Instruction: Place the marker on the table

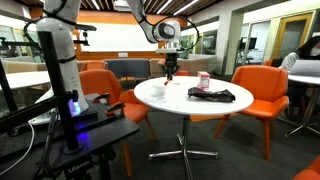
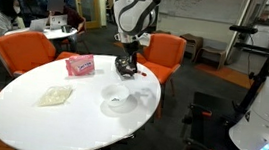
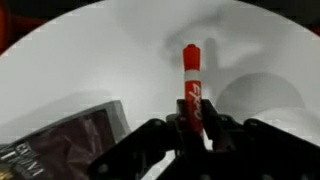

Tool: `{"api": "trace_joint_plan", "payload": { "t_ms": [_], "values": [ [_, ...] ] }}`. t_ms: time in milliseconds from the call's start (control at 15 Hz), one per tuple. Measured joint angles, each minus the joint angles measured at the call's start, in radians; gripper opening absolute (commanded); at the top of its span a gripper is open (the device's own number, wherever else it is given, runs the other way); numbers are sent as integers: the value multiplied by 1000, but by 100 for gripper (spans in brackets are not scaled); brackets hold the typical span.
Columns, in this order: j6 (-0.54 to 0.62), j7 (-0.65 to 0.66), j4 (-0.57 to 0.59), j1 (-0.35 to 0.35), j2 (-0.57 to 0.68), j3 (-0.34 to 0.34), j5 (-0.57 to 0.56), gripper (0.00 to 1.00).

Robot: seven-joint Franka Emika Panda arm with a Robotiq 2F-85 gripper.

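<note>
In the wrist view the red marker is between the fingers of my gripper, which is shut on its lower half. The marker sticks out sideways above the round white table. In both exterior views the gripper hangs just above the table near one edge. The marker is small but can be made out in those views.
A pink-white box and a flat black cloth-like item lie on the table. A small dark object sits near the gripper. Orange chairs ring the table.
</note>
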Motion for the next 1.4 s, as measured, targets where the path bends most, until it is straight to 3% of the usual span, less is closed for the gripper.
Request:
{"api": "trace_joint_plan", "payload": {
  "t_ms": [467,600,667,1000,1133,1400],
  "values": [
    [24,22,179,-12,272,-10,-2,5],
    [20,22,224,-10,318,-10,-6,41],
    [6,23,243,-9,331,-10,-9,53],
    [-40,23,290,-4,354,-4,-12,90],
    [-41,21,293,0,343,8,-19,100],
    [-40,19,273,25,240,32,-40,100]
  ]
}}
